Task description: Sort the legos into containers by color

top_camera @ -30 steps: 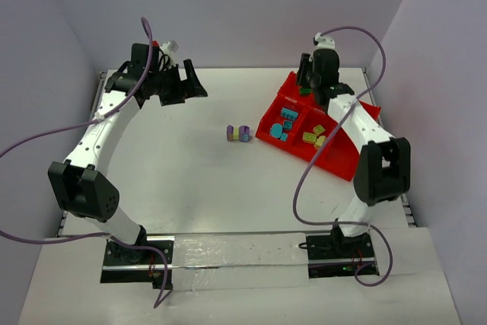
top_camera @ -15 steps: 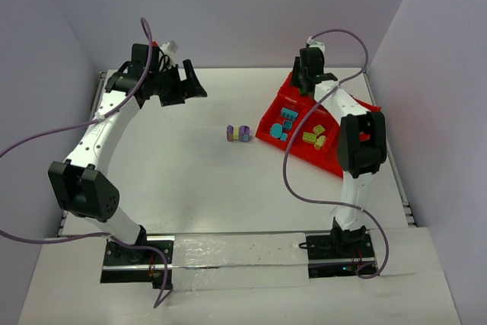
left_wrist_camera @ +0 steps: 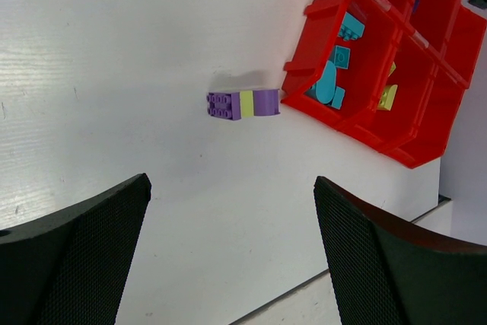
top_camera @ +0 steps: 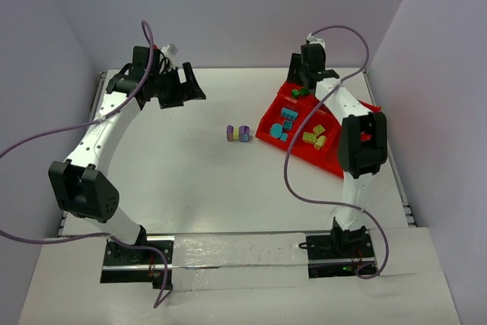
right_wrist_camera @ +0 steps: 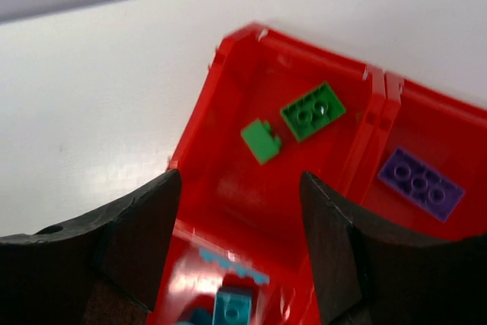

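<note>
The red tray point(top_camera: 265, 132) sits at the table's right, also in the left wrist view point(left_wrist_camera: 303, 81) and the right wrist view point(right_wrist_camera: 199, 109). My right gripper point(top_camera: 302, 81) hangs open and empty over its far corner compartment point(right_wrist_camera: 240, 182). Two green legos point(right_wrist_camera: 313, 111) lie loose there, the smaller one point(right_wrist_camera: 261, 141) beside the larger. A purple brick point(right_wrist_camera: 421, 184) lies in the adjoining compartment. Teal bricks point(top_camera: 288, 116) and yellow-green bricks point(top_camera: 313, 136) fill nearer compartments. A purple and yellow-green clump point(top_camera: 239, 134) stands on the table left of the tray point(left_wrist_camera: 243, 104). My left gripper point(top_camera: 189, 84) is open and empty, far back left point(left_wrist_camera: 232, 184).
Pale walls close in the table at the back and both sides. The table's raised rim point(top_camera: 101, 81) runs along the left edge. Purple cables point(top_camera: 46, 138) loop off both arms. White tabletop point(top_camera: 190, 180) lies between the clump and the arm bases.
My right gripper has opened above the tray's far compartment, and green bricks now show lying below it. Its arm folded closer to the tray. The left arm has barely moved.
</note>
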